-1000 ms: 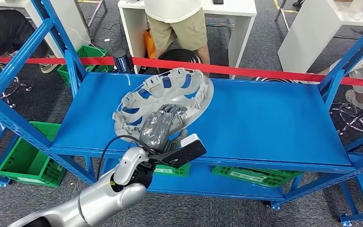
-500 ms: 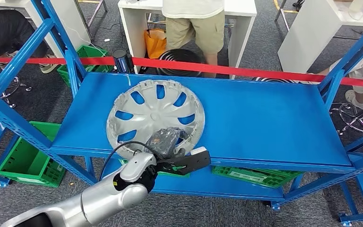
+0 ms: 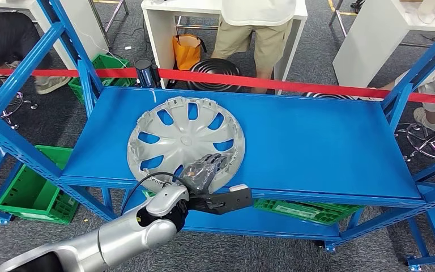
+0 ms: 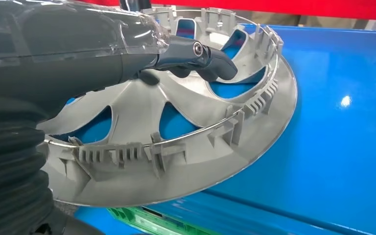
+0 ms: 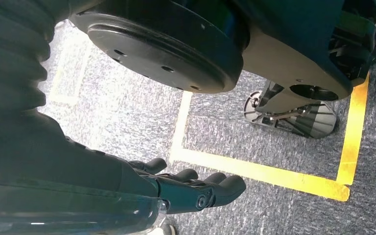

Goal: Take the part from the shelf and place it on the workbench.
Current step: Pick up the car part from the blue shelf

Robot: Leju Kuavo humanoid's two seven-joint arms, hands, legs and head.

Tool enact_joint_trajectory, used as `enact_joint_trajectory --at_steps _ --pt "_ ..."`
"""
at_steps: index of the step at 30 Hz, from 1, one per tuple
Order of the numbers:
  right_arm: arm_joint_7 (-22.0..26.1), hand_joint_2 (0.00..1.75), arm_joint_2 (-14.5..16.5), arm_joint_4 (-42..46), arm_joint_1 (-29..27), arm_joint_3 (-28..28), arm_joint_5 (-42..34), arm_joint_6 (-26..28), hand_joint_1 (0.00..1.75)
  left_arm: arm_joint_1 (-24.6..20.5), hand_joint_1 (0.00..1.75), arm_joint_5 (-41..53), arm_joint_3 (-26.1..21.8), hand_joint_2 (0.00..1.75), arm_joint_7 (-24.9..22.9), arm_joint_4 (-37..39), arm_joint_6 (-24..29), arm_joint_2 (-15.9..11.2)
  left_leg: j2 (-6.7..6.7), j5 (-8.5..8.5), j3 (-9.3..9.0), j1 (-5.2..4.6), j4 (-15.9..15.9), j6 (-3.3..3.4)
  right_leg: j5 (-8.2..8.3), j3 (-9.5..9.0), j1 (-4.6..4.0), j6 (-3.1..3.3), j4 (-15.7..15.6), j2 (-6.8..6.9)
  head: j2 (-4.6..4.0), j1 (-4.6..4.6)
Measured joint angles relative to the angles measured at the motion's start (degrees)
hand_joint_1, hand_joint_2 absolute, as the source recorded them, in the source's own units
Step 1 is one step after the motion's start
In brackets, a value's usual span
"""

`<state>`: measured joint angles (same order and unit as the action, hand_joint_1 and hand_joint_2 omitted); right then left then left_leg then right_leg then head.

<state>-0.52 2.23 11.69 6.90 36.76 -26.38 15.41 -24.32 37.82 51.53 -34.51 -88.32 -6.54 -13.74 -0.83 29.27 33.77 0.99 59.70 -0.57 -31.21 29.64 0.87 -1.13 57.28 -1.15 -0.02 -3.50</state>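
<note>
Dark grey fingers [image 4: 210, 61] of my left hand [image 3: 204, 170] are lying spread over the near rim of the silver plastic wheel cover [image 3: 184, 141], extended over its spoke openings; whether they are actually clamping it or just resting on it I cannot tell. A second ago I was holding the cover tipped up on edge, ribbed underside toward me. Now it is lying almost flat on the blue metal shelf deck [image 3: 328, 141], clip ring upward in the wrist view, its near edge just overhanging the front lip. I am reading that as a regrasp rather than progress: the part is still sitting on the shelf, not on the workbench. My right hand [image 5: 196, 188] is hanging by my side over grey carpet with yellow tape lines [image 5: 254, 171], fingers loosely extended, holding nothing.
</note>
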Motion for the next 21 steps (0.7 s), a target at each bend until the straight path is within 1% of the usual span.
enact_joint_trajectory --at_steps 7,11,13,15,18,21 --pt "0.0 1.75 0.0 0.0 0.0 0.0 -0.1 0.0 0.00 -0.3 0.00 -0.5 0.8 1.75 0.0 0.0 -0.1 -0.3 0.00 0.00 0.00 0.00 0.0 0.00 0.00 0.00 0.00 0.00 0.0 0.00 0.00 0.00" --pt "0.0 1.75 0.0 0.0 0.0 0.0 -0.4 0.0 0.00 -1.2 0.00 -2.5 1.3 1.75 -0.2 -0.2 -1.9 -0.4 0.00 0.00 -0.01 0.00 0.0 0.00 0.00 -0.01 0.00 0.00 0.0 0.00 0.00 0.00" --pt "0.0 1.75 0.0 0.0 0.0 0.0 -0.6 0.0 0.00 -1.8 0.00 -4.0 1.6 1.75 -0.4 -0.3 -4.5 -0.5 0.00 0.00 0.00 0.00 0.0 0.00 0.00 -0.01 0.00 0.00 0.0 0.01 0.00 0.00" --pt "0.0 1.75 0.0 0.0 0.0 0.0 -0.6 0.0 0.00 -2.4 0.00 -5.0 2.0 1.75 -0.6 -0.4 -8.6 -0.7 0.01 0.00 0.00 0.00 0.0 0.00 0.00 -0.03 0.00 0.00 0.0 0.00 0.00 0.00" --pt "0.0 1.75 0.0 0.0 0.0 0.1 -0.6 -0.1 0.00 -2.9 0.00 -4.4 2.5 1.75 -0.7 -0.4 -14.1 -1.3 0.08 0.00 0.00 0.00 0.0 0.00 0.00 -0.04 0.00 0.00 0.0 0.00 0.00 0.00" --pt "-0.1 1.75 0.0 0.0 0.1 0.5 -0.6 -0.1 0.00 -3.0 0.00 -3.7 2.8 1.75 -0.7 -0.4 -17.8 -2.0 0.16 0.00 -0.01 0.00 0.0 0.00 0.00 -0.04 0.00 0.00 0.0 -0.01 0.00 0.00"
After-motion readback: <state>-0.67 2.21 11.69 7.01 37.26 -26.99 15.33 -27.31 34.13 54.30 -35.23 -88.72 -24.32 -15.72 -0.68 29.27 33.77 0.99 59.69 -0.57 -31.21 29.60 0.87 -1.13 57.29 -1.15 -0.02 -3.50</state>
